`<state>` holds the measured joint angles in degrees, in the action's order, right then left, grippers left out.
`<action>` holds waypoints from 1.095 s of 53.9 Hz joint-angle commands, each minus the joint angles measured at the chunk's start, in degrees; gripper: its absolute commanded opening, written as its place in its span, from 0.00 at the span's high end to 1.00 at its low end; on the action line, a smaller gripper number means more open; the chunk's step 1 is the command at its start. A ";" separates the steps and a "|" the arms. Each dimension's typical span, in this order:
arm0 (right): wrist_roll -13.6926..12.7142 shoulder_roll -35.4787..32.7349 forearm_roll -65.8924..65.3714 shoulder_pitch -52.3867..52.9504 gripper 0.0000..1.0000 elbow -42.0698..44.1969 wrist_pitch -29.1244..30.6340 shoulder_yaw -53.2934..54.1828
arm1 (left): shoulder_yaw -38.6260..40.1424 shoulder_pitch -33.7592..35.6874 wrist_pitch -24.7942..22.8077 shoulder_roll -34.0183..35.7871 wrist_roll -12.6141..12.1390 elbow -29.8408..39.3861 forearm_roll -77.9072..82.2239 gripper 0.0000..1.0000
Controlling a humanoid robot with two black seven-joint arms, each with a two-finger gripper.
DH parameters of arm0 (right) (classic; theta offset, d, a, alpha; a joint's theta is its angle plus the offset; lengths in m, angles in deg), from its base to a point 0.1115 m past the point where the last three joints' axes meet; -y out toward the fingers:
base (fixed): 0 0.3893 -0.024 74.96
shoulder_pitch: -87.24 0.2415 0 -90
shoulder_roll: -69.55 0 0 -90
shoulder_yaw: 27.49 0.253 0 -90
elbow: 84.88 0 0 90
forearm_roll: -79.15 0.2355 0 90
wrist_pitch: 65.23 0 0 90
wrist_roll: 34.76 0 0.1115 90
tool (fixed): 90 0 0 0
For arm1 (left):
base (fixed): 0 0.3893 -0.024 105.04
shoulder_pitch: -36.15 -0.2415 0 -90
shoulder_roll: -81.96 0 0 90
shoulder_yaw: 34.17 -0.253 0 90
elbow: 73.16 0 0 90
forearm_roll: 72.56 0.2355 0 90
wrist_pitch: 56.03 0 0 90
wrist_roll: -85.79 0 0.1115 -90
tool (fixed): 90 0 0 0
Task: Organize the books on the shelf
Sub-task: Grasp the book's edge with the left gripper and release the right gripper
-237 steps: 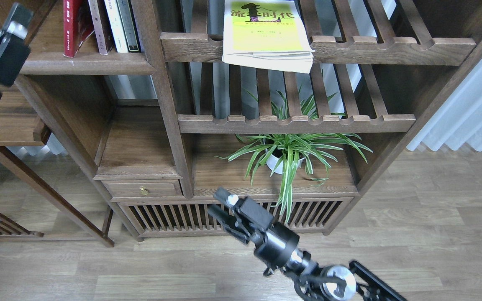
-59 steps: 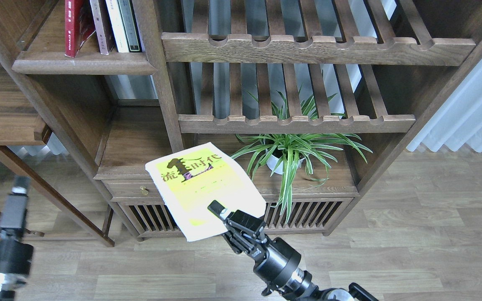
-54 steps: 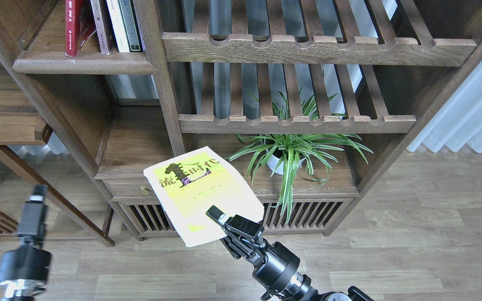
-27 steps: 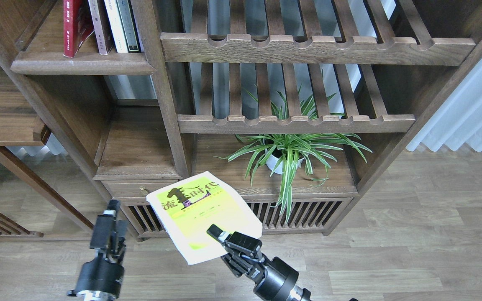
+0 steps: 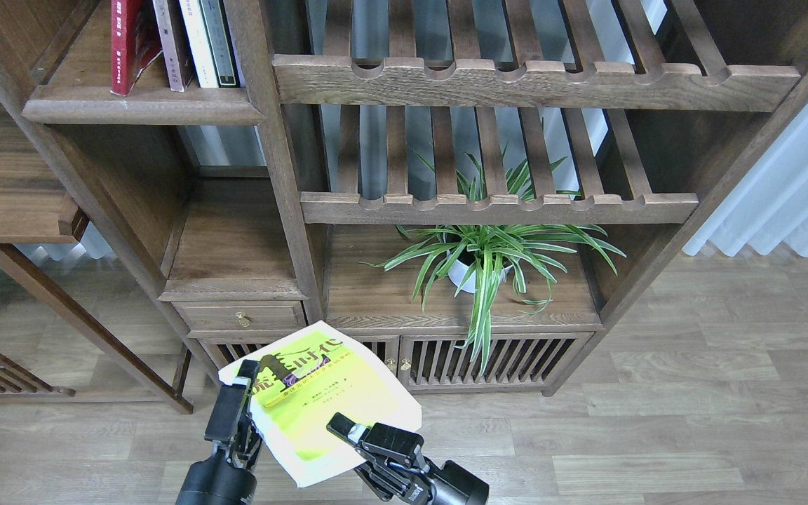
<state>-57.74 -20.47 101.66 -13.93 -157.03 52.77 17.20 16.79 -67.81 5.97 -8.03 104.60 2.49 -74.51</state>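
Observation:
The yellow-green book (image 5: 320, 393) with a black figure is held flat and low in front of the cabinet. My right gripper (image 5: 341, 429) is shut on its near edge. My left gripper (image 5: 244, 379) stands at the book's left edge, against its corner; I cannot tell whether its fingers are open or closed. The bright red book (image 5: 125, 42) and the maroon book (image 5: 171, 42) stand upright on the dark-brown shelf (image 5: 141, 111) at the upper left. They stand beside a thin white volume (image 5: 193, 38) and a dark-green volume (image 5: 220, 38).
Two slatted racks (image 5: 530, 78) (image 5: 495, 207) fill the upper right of the cabinet. A potted spider plant (image 5: 477, 259) sits below them. A small drawer (image 5: 239, 315) and slatted doors (image 5: 495, 358) lie behind the held book. A low side table (image 5: 4, 210) stands left, a curtain (image 5: 790, 189) right.
My right gripper has taken the yellow-green book off the top rack and brought it down and toward me. My left arm has swung in from the far left to the book's left edge.

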 commanded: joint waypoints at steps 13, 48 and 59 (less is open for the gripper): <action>-0.85 0.02 -0.18 -1.22 0.94 -0.10 0.00 -0.74 | -0.34 0.07 0.00 -0.01 -3.34 -1.20 -0.52 0.67; -0.50 0.02 -3.77 -1.49 0.44 0.34 0.00 0.22 | 4.05 -0.81 0.00 2.18 -8.35 -0.94 -2.98 0.96; -0.32 0.02 -8.36 0.97 0.06 3.85 0.00 3.82 | 9.76 -1.86 0.00 8.95 -8.53 -0.41 -1.75 0.96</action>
<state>-58.19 -20.39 94.66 -14.27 -155.23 52.77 18.72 23.33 -68.85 5.97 -2.87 96.11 1.56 -77.20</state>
